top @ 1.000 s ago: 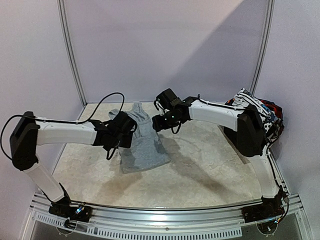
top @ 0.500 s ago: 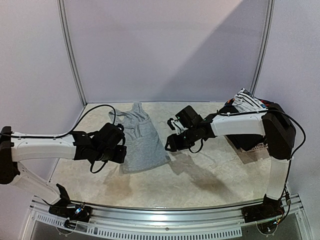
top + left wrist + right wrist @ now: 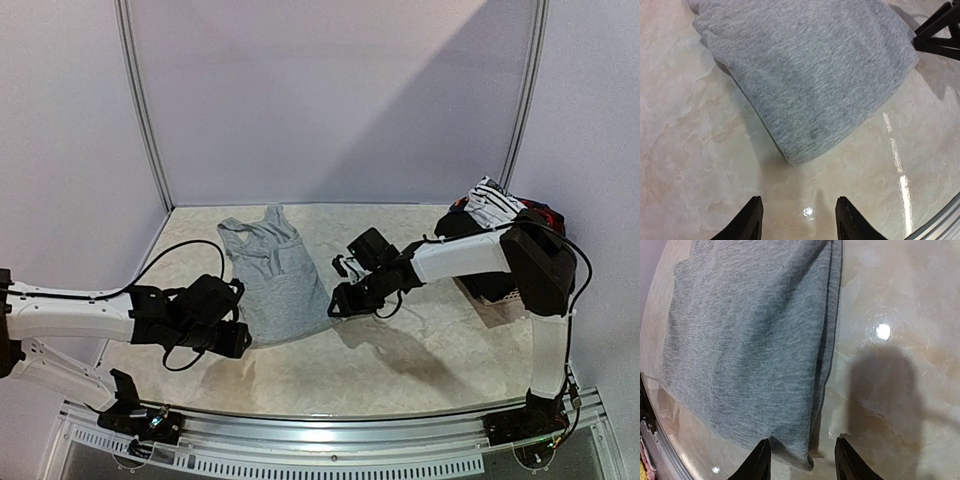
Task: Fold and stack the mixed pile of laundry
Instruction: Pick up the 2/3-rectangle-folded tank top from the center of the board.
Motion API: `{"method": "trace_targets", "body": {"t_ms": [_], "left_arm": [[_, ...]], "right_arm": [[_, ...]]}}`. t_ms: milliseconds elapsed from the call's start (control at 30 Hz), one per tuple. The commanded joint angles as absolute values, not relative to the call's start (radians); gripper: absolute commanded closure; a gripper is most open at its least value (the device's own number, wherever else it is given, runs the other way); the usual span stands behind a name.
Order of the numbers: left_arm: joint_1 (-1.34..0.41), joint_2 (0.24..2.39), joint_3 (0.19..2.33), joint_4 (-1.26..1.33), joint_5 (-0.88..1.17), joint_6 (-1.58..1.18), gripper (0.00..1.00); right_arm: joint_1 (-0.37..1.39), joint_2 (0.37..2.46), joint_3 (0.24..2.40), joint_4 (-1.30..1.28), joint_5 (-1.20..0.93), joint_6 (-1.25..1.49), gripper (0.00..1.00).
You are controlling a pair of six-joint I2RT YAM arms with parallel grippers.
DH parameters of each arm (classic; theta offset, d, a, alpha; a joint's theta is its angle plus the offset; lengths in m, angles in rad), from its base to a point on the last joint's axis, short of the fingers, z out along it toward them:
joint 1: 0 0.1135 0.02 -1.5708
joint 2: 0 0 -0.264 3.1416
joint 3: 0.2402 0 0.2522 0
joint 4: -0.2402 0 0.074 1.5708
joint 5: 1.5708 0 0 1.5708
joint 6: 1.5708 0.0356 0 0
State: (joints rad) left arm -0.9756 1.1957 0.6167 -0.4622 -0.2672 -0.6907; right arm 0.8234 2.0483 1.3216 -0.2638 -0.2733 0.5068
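1. A grey sleeveless top lies flat on the marbled table, its straps toward the far wall.
2. The left gripper hovers just off the top's near-left corner. Its fingers are spread and it holds nothing.
3. The right gripper is at the top's near-right corner, fingers apart and empty. The hem corner lies between them; whether they touch it cannot be told.
4. The mixed laundry pile, with a white black-striped piece uppermost, is heaped well to the right of the top.
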Motion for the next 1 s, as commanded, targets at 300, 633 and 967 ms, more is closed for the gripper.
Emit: {"method": "trace_targets", "body": {"t_ms": [300,633,967], "left_arm": [[-0.984,1.225,0.521,-0.289,-0.264,-0.734,0.5],[-0.955,1.268,0.509,-0.217,-0.258,-0.761,0.52],[-0.927,1.289,0.48,-0.171,-0.254,-0.77,0.55]], "right_arm": [[0.819,2.109,1.301,-0.228,-0.308,0.522,0.7],[0.818,2.072,1.228,-0.204,-0.306,0.543,0.67],[0.819,2.077,1.205,-0.187,-0.309,0.558,0.71]]}}
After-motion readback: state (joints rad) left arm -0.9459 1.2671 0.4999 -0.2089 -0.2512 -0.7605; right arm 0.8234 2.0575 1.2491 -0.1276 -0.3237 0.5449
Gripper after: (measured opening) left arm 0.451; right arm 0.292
